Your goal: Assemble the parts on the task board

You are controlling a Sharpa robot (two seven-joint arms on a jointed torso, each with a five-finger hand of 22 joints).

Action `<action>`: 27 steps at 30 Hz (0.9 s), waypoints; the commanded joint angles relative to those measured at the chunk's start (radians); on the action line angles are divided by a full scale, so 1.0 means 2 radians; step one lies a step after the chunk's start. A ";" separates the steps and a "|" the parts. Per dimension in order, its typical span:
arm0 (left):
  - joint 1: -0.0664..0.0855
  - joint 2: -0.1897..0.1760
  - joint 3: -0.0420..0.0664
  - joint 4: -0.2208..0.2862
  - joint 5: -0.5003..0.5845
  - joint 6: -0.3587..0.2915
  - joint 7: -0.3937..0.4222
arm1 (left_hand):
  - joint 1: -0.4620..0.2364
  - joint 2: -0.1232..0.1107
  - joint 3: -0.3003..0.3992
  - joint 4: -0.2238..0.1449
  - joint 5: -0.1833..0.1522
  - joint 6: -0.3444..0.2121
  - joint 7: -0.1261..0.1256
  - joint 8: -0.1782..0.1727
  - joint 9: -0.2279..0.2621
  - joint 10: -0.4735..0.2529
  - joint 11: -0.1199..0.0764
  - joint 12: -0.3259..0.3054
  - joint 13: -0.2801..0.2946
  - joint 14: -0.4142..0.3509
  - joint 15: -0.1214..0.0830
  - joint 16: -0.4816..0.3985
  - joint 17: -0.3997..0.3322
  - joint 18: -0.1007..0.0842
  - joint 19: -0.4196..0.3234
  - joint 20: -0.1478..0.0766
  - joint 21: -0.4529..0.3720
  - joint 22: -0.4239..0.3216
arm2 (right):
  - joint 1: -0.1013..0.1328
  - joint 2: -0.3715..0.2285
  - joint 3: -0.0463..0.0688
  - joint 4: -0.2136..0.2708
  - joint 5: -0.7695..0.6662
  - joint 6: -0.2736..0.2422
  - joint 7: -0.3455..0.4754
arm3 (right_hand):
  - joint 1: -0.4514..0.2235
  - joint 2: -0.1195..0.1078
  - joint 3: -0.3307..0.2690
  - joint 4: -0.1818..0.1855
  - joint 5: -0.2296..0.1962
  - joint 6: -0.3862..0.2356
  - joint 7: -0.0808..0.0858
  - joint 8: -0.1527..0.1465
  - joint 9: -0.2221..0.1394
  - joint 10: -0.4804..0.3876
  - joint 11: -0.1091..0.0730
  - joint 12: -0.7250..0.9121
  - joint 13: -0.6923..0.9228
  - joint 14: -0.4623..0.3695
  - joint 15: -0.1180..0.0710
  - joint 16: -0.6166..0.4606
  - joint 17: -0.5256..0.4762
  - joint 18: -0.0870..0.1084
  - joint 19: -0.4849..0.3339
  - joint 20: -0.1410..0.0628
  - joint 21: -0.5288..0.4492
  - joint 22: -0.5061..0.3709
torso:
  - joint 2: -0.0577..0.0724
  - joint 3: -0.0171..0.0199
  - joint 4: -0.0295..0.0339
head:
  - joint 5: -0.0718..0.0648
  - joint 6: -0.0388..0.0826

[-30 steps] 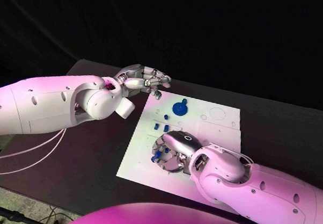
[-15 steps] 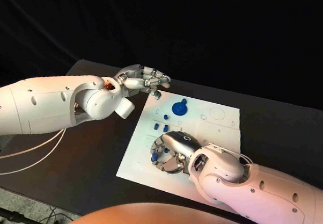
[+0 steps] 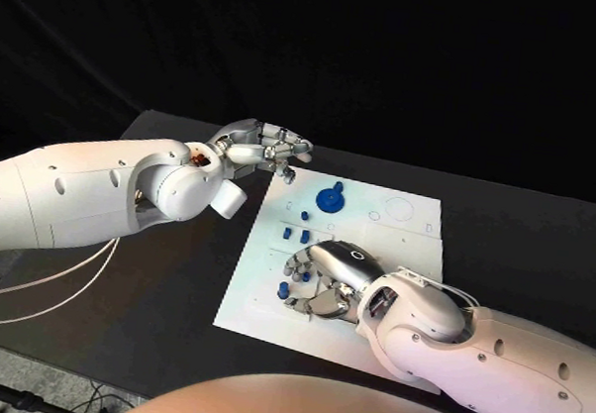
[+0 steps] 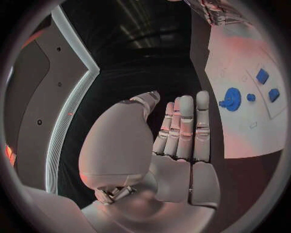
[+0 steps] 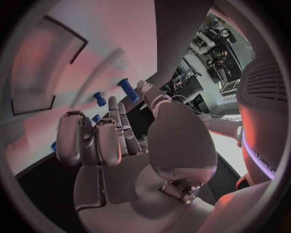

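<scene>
The white task board (image 3: pixel 395 239) lies in the middle of the table. A blue gear (image 3: pixel 331 199) stands near its far edge, with small blue pegs (image 3: pixel 295 233) just below it. My right hand (image 3: pixel 325 277) is low over the board's near left part, fingers spread down among two blue pieces (image 3: pixel 283 291). In the right wrist view a blue peg (image 5: pixel 128 90) lies on the board by the fingertips (image 5: pixel 113 103), and nothing sits in the palm. My left hand (image 3: pixel 264 147) hovers off the board's far left corner and holds nothing; its fingers (image 4: pixel 185 124) are partly bent.
The black table (image 3: pixel 162 272) reaches out on both sides of the board. Empty outlined slots (image 3: pixel 401 209) mark the board's far right part. My left arm (image 3: pixel 85 189) crosses the table's left side.
My right hand has shifted slightly toward the near right over the board, and a blue piece by its fingers now shows more. The left hand has stayed where it was.
</scene>
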 commanded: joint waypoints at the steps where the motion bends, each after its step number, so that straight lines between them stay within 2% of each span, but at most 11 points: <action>1: 0.000 0.000 0.000 0.000 0.000 0.008 0.001 | -0.003 0.000 -0.002 -0.001 -0.002 -0.003 0.000 0.002 0.001 -0.003 -0.001 0.002 0.001 0.000 0.002 -0.003 -0.001 0.005 0.003 0.000 -0.003 -0.001 | 0.004 -0.015 0.002 0.015 0.017 -0.042 0.033 | 0.029 0.027 -0.109 0.025 0.010 -0.012 0.002 -0.005 -0.005 -0.024 0.002 0.018 0.003 0.001 0.007 -0.004 -0.007 0.004 -0.009 0.001 -0.018 0.084 | -0.001 -0.0005 -0.0005 | -0.002 0.000; 4: 0.000 -0.001 0.000 -0.001 0.000 0.008 0.001 | -0.003 0.000 -0.002 -0.001 -0.002 -0.003 0.000 0.002 0.001 -0.003 -0.001 0.002 0.001 0.000 0.002 -0.003 -0.001 0.005 0.003 0.000 -0.003 -0.001 | 0.014 -0.039 0.005 0.034 0.050 -0.056 0.053 | 0.057 0.038 -0.164 0.062 0.004 -0.022 0.001 -0.008 -0.012 -0.035 0.003 0.033 0.003 0.000 0.007 -0.004 -0.010 0.006 -0.010 0.002 -0.024 0.083 | -0.001 -0.0009 -0.0007 | -0.008 0.000; 11: 0.000 -0.003 0.000 -0.002 0.000 0.008 0.001 | -0.003 0.000 -0.003 -0.002 -0.003 -0.004 0.000 0.003 0.001 -0.004 -0.001 0.002 0.001 0.000 0.002 -0.003 -0.001 0.005 0.003 0.000 -0.003 -0.001 | 0.046 -0.103 0.009 0.071 0.193 -0.062 0.078 | 0.084 0.055 -0.162 0.080 0.009 0.005 0.004 0.006 -0.011 0.006 -0.001 0.064 0.011 0.011 0.003 0.006 0.009 -0.001 0.006 -0.001 0.007 0.092 | -0.002 -0.0010 -0.0020 | -0.024 0.001; 15: 0.000 -0.003 0.000 -0.002 0.001 0.009 0.001 | -0.003 0.000 -0.003 -0.002 -0.003 -0.004 0.000 0.003 0.001 -0.004 -0.001 0.002 0.001 0.000 0.002 -0.003 -0.001 0.005 0.003 0.000 -0.003 -0.001 | 0.063 -0.151 0.009 0.081 0.263 -0.056 0.072 | 0.083 0.052 -0.157 0.096 0.009 0.009 -0.015 0.015 -0.006 0.094 -0.026 0.150 0.069 0.020 -0.018 0.018 0.031 -0.010 0.027 -0.021 0.058 0.106 | -0.004 -0.0017 -0.0040 | -0.035 0.001; 17: 0.000 -0.003 0.000 -0.002 0.001 0.009 0.001 | -0.004 -0.001 -0.003 -0.002 -0.003 -0.004 0.001 0.003 0.001 -0.004 -0.001 0.002 0.001 0.000 0.002 -0.003 -0.001 0.005 0.003 0.000 -0.004 -0.001 | 0.067 -0.176 0.009 0.083 0.281 -0.050 0.063 | 0.082 0.045 -0.159 0.116 0.009 -0.011 -0.020 0.049 0.020 0.064 -0.031 0.255 0.168 0.023 -0.022 0.023 0.039 -0.017 0.039 -0.026 0.090 0.114 | -0.005 -0.0025 -0.0033 | -0.043 0.002; 18: 0.000 -0.004 0.000 -0.001 0.001 0.009 0.000 | -0.004 -0.001 -0.003 -0.002 -0.003 -0.004 0.001 0.003 0.001 -0.004 -0.001 0.002 0.001 0.000 0.002 -0.003 -0.001 0.005 0.003 0.000 -0.004 -0.001 | 0.068 -0.186 0.009 0.084 0.286 -0.045 0.058 | 0.083 0.037 -0.164 0.125 0.009 -0.023 -0.025 0.076 0.041 0.069 -0.033 0.369 0.279 0.027 -0.023 0.032 0.055 -0.019 0.042 -0.027 0.100 0.117 | -0.005 -0.0028 -0.0035 | -0.046 0.002; 19: 0.000 -0.004 0.000 -0.001 0.001 0.009 0.000 | -0.004 -0.001 -0.003 -0.002 -0.003 -0.004 0.001 0.003 0.001 -0.004 -0.001 0.002 0.001 0.000 0.002 -0.003 -0.001 0.005 0.003 0.000 -0.004 -0.001 | 0.069 -0.195 0.008 0.085 0.288 -0.039 0.053 | 0.079 0.044 -0.163 0.131 0.009 -0.023 -0.022 0.081 0.044 0.080 -0.033 0.396 0.308 0.028 -0.024 0.035 0.061 -0.020 0.043 -0.027 0.104 0.118 | -0.006 -0.0029 -0.0040 | -0.048 0.002; 20: 0.000 -0.004 0.000 0.000 0.001 0.009 0.000 | -0.004 -0.001 -0.003 -0.002 -0.003 -0.004 0.001 0.003 0.001 -0.004 -0.001 0.002 0.001 0.000 0.002 -0.003 -0.001 0.005 0.003 0.000 -0.004 -0.001 | 0.070 -0.205 0.007 0.086 0.289 -0.033 0.046 | 0.077 0.045 -0.166 0.143 0.008 -0.036 -0.022 0.104 0.063 0.097 -0.034 0.481 0.395 0.031 -0.024 0.044 0.080 -0.022 0.047 -0.028 0.113 0.120 | -0.006 -0.0029 -0.0049 | -0.050 0.001; 22: 0.000 -0.005 0.000 0.000 0.001 0.009 0.001 | -0.004 -0.001 -0.003 -0.002 -0.003 -0.004 0.001 0.003 0.001 -0.004 -0.001 0.002 0.001 0.000 0.002 -0.003 -0.001 0.005 0.003 0.000 -0.004 -0.001 | 0.069 -0.224 0.005 0.089 0.283 -0.017 0.031 | 0.067 0.047 -0.173 0.143 0.008 -0.040 -0.025 0.129 0.081 0.136 -0.035 0.565 0.483 0.036 -0.025 0.056 0.107 -0.025 0.053 -0.029 0.129 0.125 | -0.006 -0.0025 -0.0067 | -0.054 0.002; 24: 0.000 -0.006 0.000 0.000 0.001 0.009 0.001 | -0.004 -0.001 -0.003 -0.002 -0.003 -0.004 0.001 0.003 0.001 -0.004 -0.001 0.002 0.001 0.000 0.002 -0.003 -0.001 0.005 0.003 0.000 -0.004 -0.001 | 0.067 -0.237 0.004 0.092 0.272 -0.008 0.018 | 0.061 0.050 -0.177 0.145 0.011 -0.043 -0.027 0.143 0.090 0.163 -0.036 0.612 0.535 0.040 -0.026 0.064 0.127 -0.028 0.057 -0.028 0.140 0.128 | -0.007 -0.0028 -0.0081 | -0.058 0.000; 27: 0.000 -0.007 0.000 0.001 0.001 0.008 0.001 | -0.004 -0.001 -0.003 -0.002 -0.004 -0.004 0.001 0.003 0.001 -0.004 -0.001 0.002 0.001 0.000 0.002 -0.003 -0.001 0.005 0.003 0.000 -0.004 -0.001 | 0.059 -0.256 0.002 0.100 0.252 -0.004 -0.008 | 0.058 0.053 -0.178 0.145 0.016 -0.046 -0.027 0.148 0.092 0.184 -0.036 0.641 0.569 0.043 -0.026 0.071 0.143 -0.030 0.061 -0.029 0.150 0.131 | -0.008 -0.0037 -0.0103 | -0.063 0.000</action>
